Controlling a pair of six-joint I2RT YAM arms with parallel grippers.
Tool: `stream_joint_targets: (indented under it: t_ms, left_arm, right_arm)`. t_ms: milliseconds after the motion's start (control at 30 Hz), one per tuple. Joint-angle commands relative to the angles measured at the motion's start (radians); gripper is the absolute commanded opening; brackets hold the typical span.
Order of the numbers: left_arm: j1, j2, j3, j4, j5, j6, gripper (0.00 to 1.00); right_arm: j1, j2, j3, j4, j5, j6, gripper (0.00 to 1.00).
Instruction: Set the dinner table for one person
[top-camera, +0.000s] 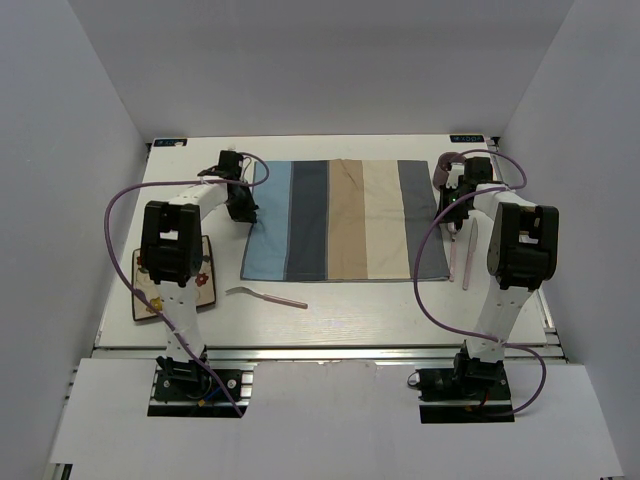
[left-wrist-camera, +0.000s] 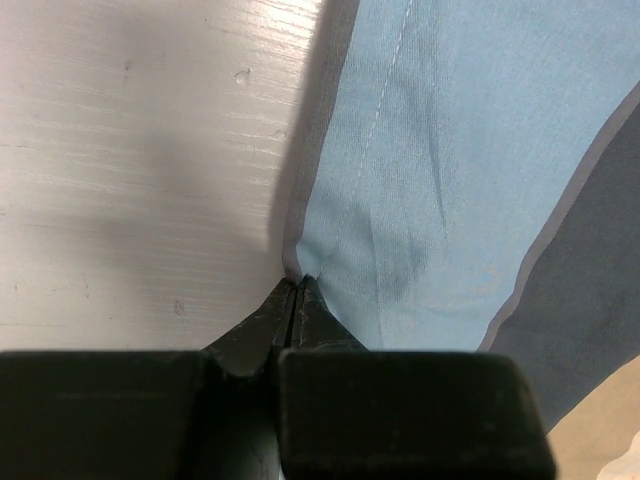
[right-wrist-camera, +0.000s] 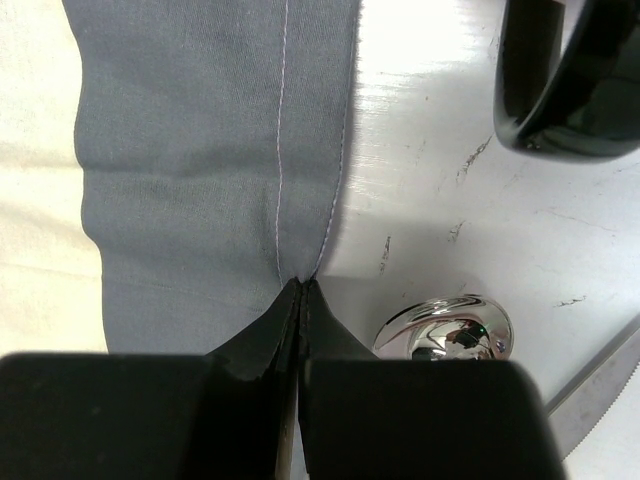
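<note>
The striped blue, grey and beige placemat (top-camera: 345, 220) lies flat in the middle of the off-white dinner table (top-camera: 360, 312). My left gripper (top-camera: 243, 212) is shut on the placemat's light blue left edge (left-wrist-camera: 400, 180); its fingertips (left-wrist-camera: 298, 282) pinch the hem. My right gripper (top-camera: 447, 215) is shut on the placemat's grey right edge (right-wrist-camera: 210, 150); its fingertips (right-wrist-camera: 303, 284) pinch the stitched hem. Both pinched edges rest at table level.
A pink-handled fork (top-camera: 266, 295) lies in front of the placemat. A square patterned plate (top-camera: 206, 280) sits at the left under my left arm. At the right are a pink-handled knife (top-camera: 466, 258), a spoon (right-wrist-camera: 445, 325) and a dark bowl (right-wrist-camera: 570, 80).
</note>
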Motion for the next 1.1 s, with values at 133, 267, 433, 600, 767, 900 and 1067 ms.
stream_joint_targets:
  t_ms: [133, 267, 433, 600, 767, 900, 1067]
  left_arm:
    - [0.021, -0.045, -0.040, -0.022, -0.038, 0.012, 0.01]
    - [0.021, -0.063, -0.064, -0.013, -0.035, 0.003, 0.01]
    - [0.021, -0.086, -0.083, -0.008, -0.041, -0.003, 0.01]
    - [0.022, -0.091, -0.065, -0.017, -0.046, -0.003, 0.03]
    - [0.024, -0.094, -0.035, -0.026, -0.047, -0.006, 0.34]
    - [0.025, -0.100, -0.002, -0.036, -0.047, -0.006, 0.53]
    - [0.027, -0.120, 0.038, -0.042, -0.047, -0.003, 0.59]
  right_arm:
    - [-0.004, -0.028, -0.012, -0.035, 0.040, -0.001, 0.00]
    - [-0.004, -0.025, -0.011, -0.035, 0.035, 0.002, 0.00]
    - [-0.004, -0.024, -0.006, -0.036, 0.029, -0.001, 0.00]
    - [-0.004, -0.028, 0.000, -0.038, 0.029, -0.018, 0.03]
    - [-0.004, -0.047, 0.012, -0.045, 0.007, -0.038, 0.16]
    - [-0.005, -0.065, 0.022, -0.041, 0.009, -0.072, 0.27]
    - [-0.005, -0.099, 0.041, -0.048, -0.008, -0.108, 0.38]
